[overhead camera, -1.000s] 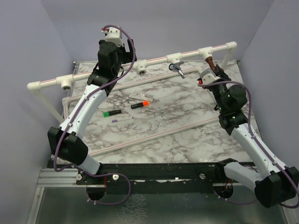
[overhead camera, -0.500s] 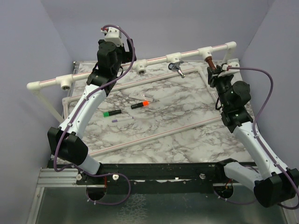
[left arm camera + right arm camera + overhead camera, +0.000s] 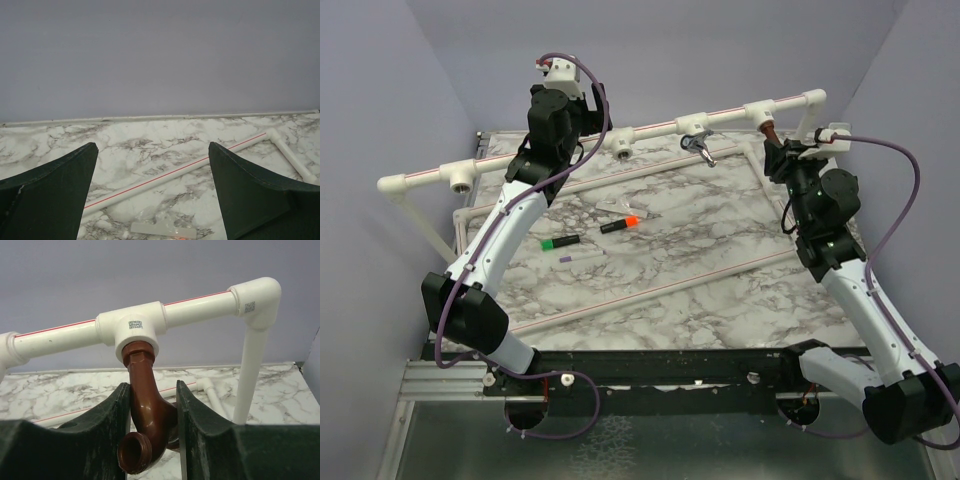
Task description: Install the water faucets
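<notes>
Up top, the copper faucet (image 3: 770, 130) hangs from the right tee (image 3: 760, 112) with the chrome faucet (image 3: 700, 147) under the next one, left wrist shows the left hand (image 3: 152, 147) wide open and empty, and right wrist has the right hand (image 3: 153, 385) flanking the copper faucet, can't tell if it's squeezing.

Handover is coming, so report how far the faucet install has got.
Looks done: the copper faucet sits in the right-end tee. In hand: the right gripper flanks it closely; grip unclear. The left gripper is open, empty. To do: the chrome faucet is just below the next tee, seated or not I cannot tell; the far-left tee and its neighbour tee show open mouths.
</notes>
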### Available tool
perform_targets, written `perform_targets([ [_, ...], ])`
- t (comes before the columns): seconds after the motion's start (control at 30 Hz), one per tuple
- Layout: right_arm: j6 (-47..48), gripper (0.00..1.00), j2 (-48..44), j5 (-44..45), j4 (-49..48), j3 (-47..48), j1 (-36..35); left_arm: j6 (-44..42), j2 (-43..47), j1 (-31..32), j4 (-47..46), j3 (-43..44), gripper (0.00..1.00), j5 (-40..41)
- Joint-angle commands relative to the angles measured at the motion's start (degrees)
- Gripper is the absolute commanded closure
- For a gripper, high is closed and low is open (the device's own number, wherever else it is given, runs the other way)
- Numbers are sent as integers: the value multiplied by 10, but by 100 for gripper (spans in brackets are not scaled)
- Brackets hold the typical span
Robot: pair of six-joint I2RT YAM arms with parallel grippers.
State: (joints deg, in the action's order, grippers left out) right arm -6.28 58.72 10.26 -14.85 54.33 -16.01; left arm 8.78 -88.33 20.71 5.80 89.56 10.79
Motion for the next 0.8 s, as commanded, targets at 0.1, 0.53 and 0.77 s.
perform_targets([
  [0.1,-78,70,-25,-51,38,49,-16,-2,-42,-1,136,-48,7,-35],
  [0.53,135,27,-50,-67,115,78,-16,-2,-42,-1,136,-49,7,-35],
  [0.77,255,24,-64,-47,124,44,-16,-1,-43,-2,136,-49,7,-38],
])
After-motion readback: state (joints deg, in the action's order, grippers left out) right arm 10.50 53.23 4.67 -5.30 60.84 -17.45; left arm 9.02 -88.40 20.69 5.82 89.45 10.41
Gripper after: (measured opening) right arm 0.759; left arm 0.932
